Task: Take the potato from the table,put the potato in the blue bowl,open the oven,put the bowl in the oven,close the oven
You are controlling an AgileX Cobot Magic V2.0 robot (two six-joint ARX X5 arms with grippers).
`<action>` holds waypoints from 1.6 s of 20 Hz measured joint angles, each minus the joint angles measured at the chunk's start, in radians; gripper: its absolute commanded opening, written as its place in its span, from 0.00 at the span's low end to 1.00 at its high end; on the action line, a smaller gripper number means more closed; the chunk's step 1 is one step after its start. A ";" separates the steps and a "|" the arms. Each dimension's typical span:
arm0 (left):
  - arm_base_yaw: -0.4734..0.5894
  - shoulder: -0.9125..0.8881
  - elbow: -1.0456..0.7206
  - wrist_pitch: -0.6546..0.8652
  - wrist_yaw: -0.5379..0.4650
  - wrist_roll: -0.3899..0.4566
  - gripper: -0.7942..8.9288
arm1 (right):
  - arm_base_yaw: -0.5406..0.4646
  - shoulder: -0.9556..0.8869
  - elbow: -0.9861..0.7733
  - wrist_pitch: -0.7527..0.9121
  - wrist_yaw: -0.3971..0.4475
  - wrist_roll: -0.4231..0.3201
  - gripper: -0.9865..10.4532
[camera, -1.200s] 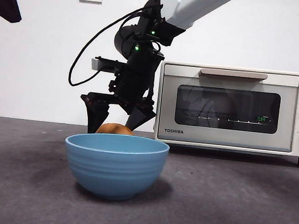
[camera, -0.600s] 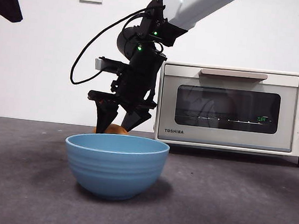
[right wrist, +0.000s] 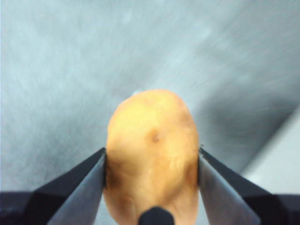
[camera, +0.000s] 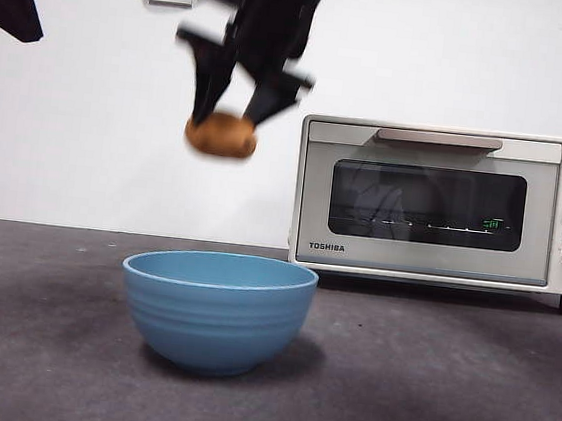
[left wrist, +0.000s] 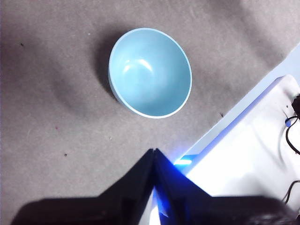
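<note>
The right gripper (camera: pixel 233 115) is clamped on the potato (camera: pixel 222 135) and holds it high in the air, above the blue bowl (camera: pixel 216 309) and well apart from it. The bowl stands on the table (camera: pixel 443 388), in front of the oven (camera: pixel 443 202), whose door is shut. The left gripper (left wrist: pixel 153 157) waits above the table with its jaws pressed together, holding nothing.

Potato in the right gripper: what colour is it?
Orange-brown potato with a small dark spot; right wrist view.

Black wedge-shaped fingers (right wrist: pixel 77 190), blurred.
</note>
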 measured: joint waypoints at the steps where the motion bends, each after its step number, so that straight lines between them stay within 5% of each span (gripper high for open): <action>1: 0.000 0.000 0.000 0.000 0.000 0.000 0.08 | 0.004 -0.007 0.059 -0.037 0.031 0.006 0.08; 6: 0.000 0.000 0.000 -0.024 0.000 0.000 0.08 | 0.042 -0.014 0.258 -0.132 0.107 0.050 0.08; 17: -0.017 -0.060 0.000 -0.097 -0.001 0.000 0.08 | 0.135 -0.138 0.254 -0.132 0.218 0.144 0.08; 32: -0.017 -0.224 0.000 -0.113 -0.142 0.000 0.08 | 0.156 -0.668 -0.576 -0.132 0.306 0.121 0.08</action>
